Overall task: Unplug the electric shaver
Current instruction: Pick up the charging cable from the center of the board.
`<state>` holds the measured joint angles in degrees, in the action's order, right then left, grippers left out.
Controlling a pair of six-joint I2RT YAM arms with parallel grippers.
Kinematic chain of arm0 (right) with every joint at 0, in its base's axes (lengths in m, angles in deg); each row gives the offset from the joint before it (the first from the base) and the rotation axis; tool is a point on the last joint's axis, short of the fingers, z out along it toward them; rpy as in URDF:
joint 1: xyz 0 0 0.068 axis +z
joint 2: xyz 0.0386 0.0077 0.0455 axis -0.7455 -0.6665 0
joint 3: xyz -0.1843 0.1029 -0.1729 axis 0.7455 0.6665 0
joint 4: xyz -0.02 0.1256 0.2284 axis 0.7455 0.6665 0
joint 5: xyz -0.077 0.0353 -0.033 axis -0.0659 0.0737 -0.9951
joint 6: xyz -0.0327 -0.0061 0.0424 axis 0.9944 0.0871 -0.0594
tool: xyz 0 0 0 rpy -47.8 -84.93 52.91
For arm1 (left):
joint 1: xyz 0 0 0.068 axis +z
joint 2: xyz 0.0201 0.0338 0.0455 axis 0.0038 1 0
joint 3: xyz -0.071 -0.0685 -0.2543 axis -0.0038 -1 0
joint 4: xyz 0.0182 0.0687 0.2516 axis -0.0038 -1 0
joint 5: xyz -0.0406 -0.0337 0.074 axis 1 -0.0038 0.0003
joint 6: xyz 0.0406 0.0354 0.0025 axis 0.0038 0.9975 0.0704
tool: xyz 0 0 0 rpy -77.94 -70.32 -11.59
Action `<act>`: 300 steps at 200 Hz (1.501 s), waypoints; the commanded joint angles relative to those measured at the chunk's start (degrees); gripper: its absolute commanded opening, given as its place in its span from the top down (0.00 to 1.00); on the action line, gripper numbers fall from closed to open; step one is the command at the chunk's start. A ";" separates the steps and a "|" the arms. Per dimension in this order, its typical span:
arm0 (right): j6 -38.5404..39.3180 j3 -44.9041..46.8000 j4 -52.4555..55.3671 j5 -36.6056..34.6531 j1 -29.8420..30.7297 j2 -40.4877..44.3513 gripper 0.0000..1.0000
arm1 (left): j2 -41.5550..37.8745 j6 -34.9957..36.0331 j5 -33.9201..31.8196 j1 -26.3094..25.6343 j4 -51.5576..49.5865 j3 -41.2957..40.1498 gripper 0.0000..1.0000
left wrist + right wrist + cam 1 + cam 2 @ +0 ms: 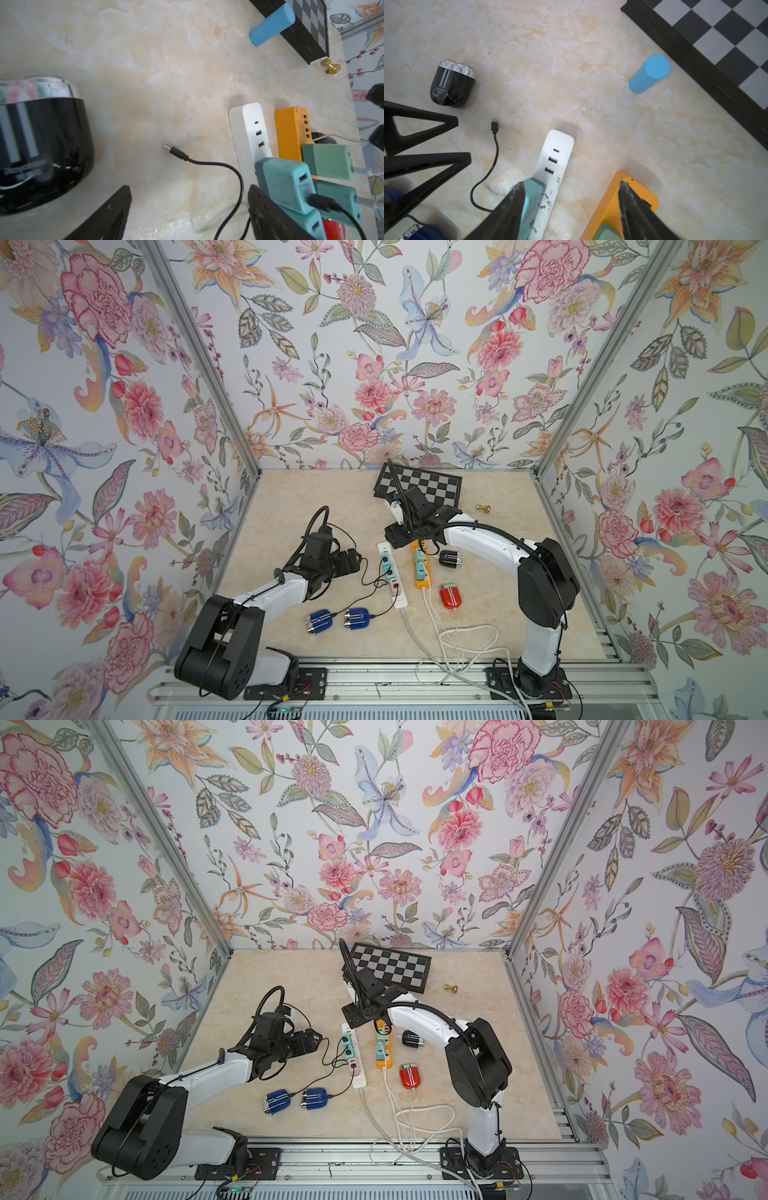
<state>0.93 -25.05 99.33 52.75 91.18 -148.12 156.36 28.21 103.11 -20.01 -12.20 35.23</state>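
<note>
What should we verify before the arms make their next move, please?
1. The plug is out of the black shaver: ok; it lies on the table, apart from the shaver.
2. The left gripper is open and empty: ok.
3. The right gripper is open and empty: ok; it hangs over the white power strip.
4. The loose cable is clear of both grippers: cannot tell; it passes out of sight behind the right one.
5. The red shaver is free of its lead: not ok; a white cable meets its end.
</note>
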 commanded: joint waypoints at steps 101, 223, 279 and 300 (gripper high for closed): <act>-3.69 10.76 -1.45 -2.80 -0.90 8.19 0.28 | 7.27 -0.66 0.60 -5.18 4.83 5.34 0.19; -6.34 14.28 -1.39 -3.05 3.45 10.86 0.29 | -1.84 -1.63 -2.96 -3.66 -0.34 0.02 1.00; -5.89 17.10 -1.39 -5.46 5.62 14.15 0.29 | -11.36 -2.45 -5.77 -2.31 -3.27 -3.04 1.00; -5.73 18.27 -1.39 -5.66 5.79 15.34 0.29 | -14.88 -2.45 -7.03 -1.12 -3.71 -3.07 1.00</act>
<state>-4.01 -8.09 97.43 48.91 96.78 -135.56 145.39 26.31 99.35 -22.57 -14.60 32.63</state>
